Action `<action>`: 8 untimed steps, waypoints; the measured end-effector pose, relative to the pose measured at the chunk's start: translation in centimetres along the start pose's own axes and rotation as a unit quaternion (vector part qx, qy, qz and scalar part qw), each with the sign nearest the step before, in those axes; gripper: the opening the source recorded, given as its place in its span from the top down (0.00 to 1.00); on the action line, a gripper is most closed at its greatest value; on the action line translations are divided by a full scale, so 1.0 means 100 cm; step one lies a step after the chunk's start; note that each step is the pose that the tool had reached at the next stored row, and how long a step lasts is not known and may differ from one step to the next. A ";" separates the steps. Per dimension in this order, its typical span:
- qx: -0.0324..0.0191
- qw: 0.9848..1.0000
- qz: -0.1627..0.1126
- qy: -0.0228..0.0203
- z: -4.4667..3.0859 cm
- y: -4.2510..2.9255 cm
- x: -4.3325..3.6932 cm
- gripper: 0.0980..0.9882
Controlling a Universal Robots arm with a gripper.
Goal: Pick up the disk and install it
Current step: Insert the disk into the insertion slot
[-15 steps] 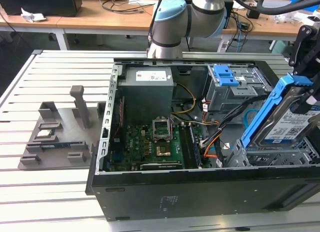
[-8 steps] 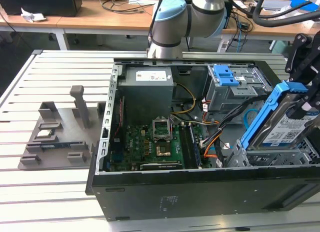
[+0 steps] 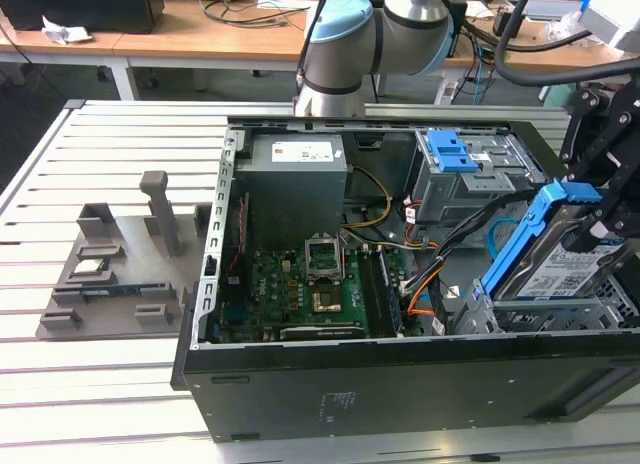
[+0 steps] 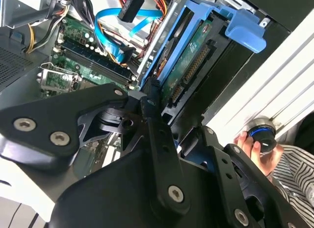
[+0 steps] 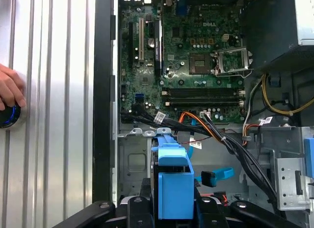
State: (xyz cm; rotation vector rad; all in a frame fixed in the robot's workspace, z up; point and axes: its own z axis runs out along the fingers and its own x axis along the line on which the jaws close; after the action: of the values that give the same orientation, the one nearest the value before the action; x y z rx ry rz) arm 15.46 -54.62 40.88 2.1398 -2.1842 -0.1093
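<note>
The disk (image 3: 565,259), a silver drive in a bright blue frame, stands tilted at the exterior view's right, its lower end down in the metal drive bay (image 3: 545,316) of the open computer case. My black gripper (image 3: 605,206) is shut on its upper end. In the second wrist view the disk (image 4: 189,66) shows its green board and connector, with my gripper (image 4: 159,112) clamped at its near edge. In the first wrist view the disk's blue tab (image 5: 174,181) sits between my fingers (image 5: 140,204).
The case holds a motherboard (image 3: 305,284), a grey power supply (image 3: 295,174), a blue latch plate on a grey cage (image 3: 455,156) and loose cables (image 5: 216,134). A grey fixture (image 3: 110,264) lies on the slatted table. A person's hand (image 5: 7,88) rests on a blue-ringed knob (image 4: 261,129).
</note>
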 end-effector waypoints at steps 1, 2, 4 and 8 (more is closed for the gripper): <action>0.000 1.000 0.000 0.000 0.0018 -0.0002 0.0000 0.70; 0.000 1.000 0.000 0.000 0.0036 -0.0004 0.0000 0.70; 0.000 1.000 0.000 0.000 0.0054 -0.0006 0.0000 0.70; 0.000 1.000 0.000 0.000 0.0084 -0.0009 -0.0001 0.70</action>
State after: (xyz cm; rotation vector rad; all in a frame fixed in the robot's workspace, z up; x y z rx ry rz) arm 15.46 -54.62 40.03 2.1398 -2.1842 -0.1092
